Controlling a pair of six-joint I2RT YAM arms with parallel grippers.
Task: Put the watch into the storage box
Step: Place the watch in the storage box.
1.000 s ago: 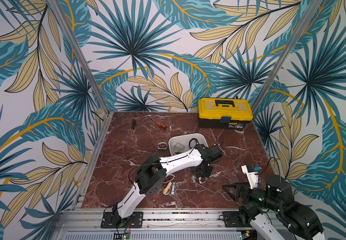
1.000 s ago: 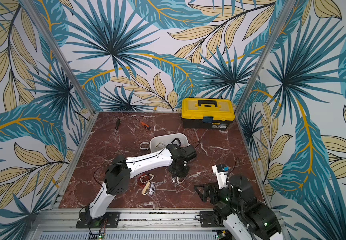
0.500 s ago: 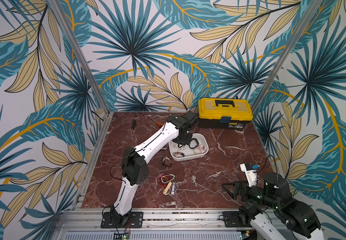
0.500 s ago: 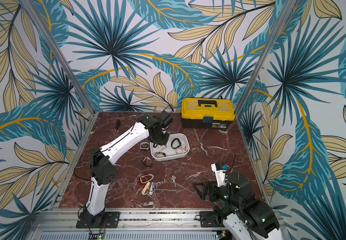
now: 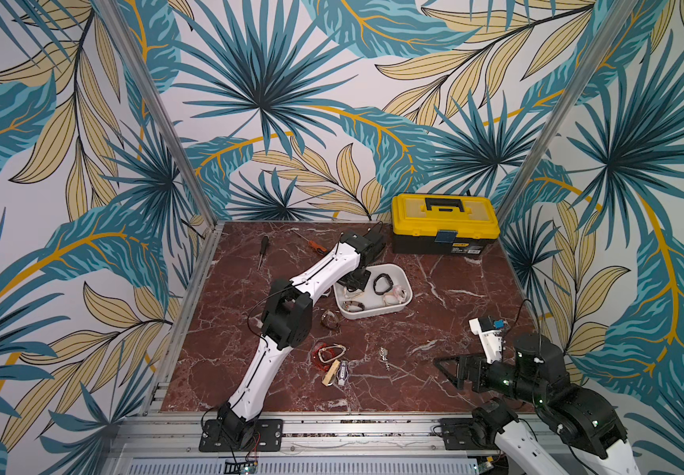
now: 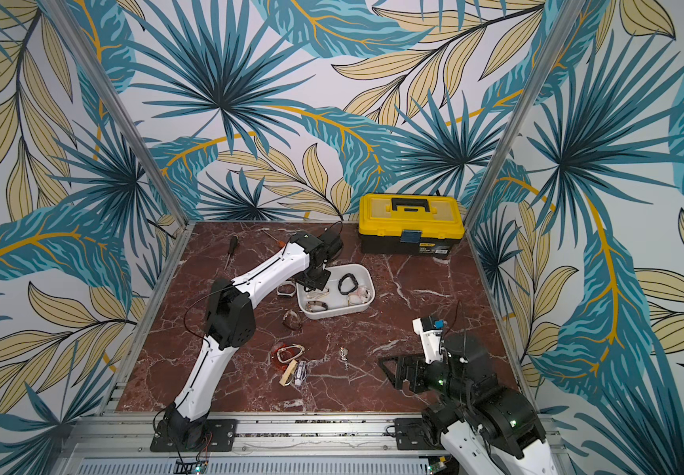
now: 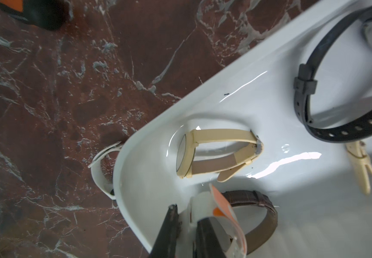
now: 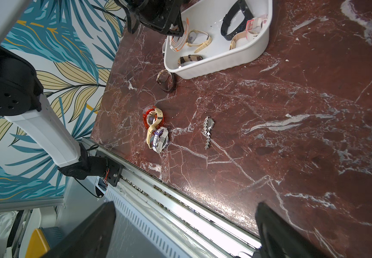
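Observation:
The storage box [image 5: 408,290] [image 6: 371,288] is a white lidless tub on the red marble table, with several watches lying in it. My left gripper [image 5: 354,283] [image 7: 188,214] hangs over the tub's left end. It is shut on a white-and-orange watch [image 7: 222,211] [image 8: 180,41], whose band loops out past the fingers just above the tub floor. A beige watch [image 7: 203,152], a black one [image 7: 314,100] and a brown-strapped one [image 7: 262,215] lie inside. My right gripper [image 5: 445,366] [image 8: 185,207] stands open and empty over the table's front right edge.
A yellow-lidded black toolbox [image 5: 445,224] stands at the back right. Two screwdrivers [image 5: 263,251] lie at the back left. Loose watches lie on the table: a brown one [image 5: 329,320], a small pile [image 5: 331,362], a silver one [image 5: 384,357], and a white one [image 7: 101,176] against the tub's outer wall.
My left arm has swung from the table in front of the tub, back and left, to the tub's left end, with the watch still gripped. The right arm has hardly moved.

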